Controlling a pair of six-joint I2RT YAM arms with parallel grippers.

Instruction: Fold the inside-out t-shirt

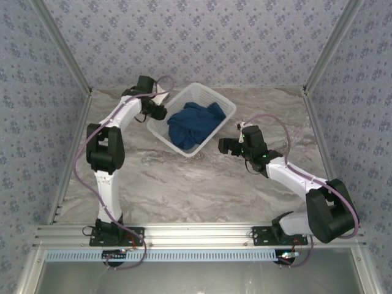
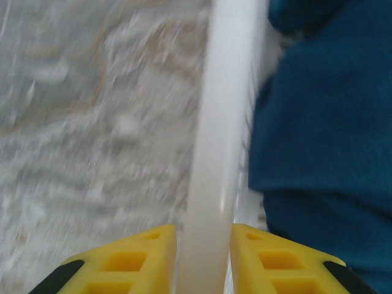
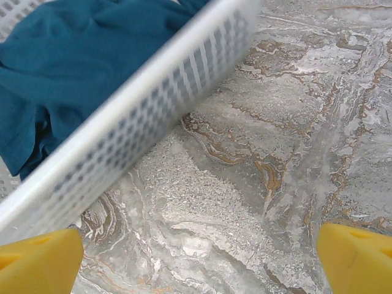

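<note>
Navy shirt [image 1: 195, 125] bunched inside white basket [image 1: 215, 93], toward far edge of desk [image 1: 184, 190], middle. Left claw [image 2: 203, 236] pinching basket's left rim. Right claw [image 3: 199, 245] spread wide, over bare desk just beside basket's right wall.

Basket [image 1: 164, 136] walls fence the t-shirt [image 1: 193, 125]; top open.

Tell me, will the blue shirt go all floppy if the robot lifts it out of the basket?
Probably floppy: the t-shirt lies crumpled in soft folds in the basket, so it should droop. It looks like thin cloth, so likely light. It might catch on the holey wall.
</note>
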